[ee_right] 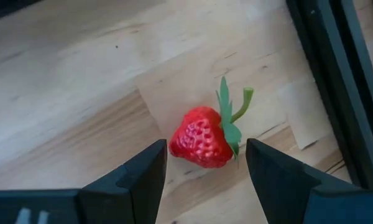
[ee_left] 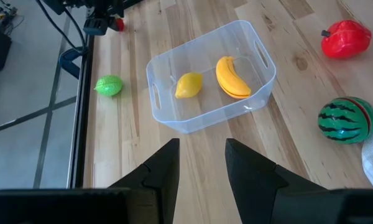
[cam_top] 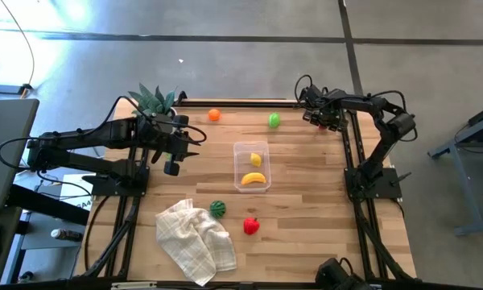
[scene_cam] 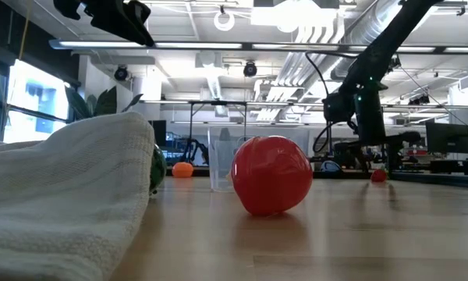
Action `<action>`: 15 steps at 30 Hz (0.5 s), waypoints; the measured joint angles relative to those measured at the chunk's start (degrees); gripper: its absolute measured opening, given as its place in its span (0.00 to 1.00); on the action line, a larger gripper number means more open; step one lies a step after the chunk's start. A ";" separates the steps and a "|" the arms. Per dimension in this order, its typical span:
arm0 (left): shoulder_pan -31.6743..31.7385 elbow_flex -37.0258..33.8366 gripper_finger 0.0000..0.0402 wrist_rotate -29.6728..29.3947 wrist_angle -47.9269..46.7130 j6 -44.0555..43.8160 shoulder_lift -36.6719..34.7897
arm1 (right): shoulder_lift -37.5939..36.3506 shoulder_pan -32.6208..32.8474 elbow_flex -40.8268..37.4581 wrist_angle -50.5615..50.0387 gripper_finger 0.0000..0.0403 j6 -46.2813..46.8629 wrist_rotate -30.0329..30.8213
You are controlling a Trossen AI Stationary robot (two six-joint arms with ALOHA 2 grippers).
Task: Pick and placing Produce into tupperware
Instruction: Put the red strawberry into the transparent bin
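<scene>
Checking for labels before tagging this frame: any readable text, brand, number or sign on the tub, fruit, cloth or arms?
None readable in any view.
Tupperware: clear plastic, no label showing.
Banana, lemon, strawberry, watermelon: no print.
Checked cloth: pattern only.
Room equipment behind the table in the low view: too small to tell.

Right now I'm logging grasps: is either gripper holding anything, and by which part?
Nothing is held. The right gripper is open, its fingers either side of the strawberry lying on the table, not clamped. The left gripper is open and empty beside the tupperware.
</scene>
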 joint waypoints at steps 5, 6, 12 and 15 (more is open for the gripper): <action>0.00 0.00 0.29 0.00 0.00 0.00 0.01 | 0.08 0.00 0.00 0.76 0.52 1.46 0.62; 0.00 0.00 0.29 -0.01 0.00 -0.02 -0.01 | 0.08 0.00 0.00 0.74 0.52 1.46 0.62; 0.00 0.00 0.29 0.00 0.00 -0.02 0.01 | 0.08 0.02 0.00 0.75 0.52 1.47 0.58; 0.00 0.00 0.29 0.00 0.00 -0.01 -0.01 | 0.08 0.02 0.00 0.97 0.52 1.91 0.49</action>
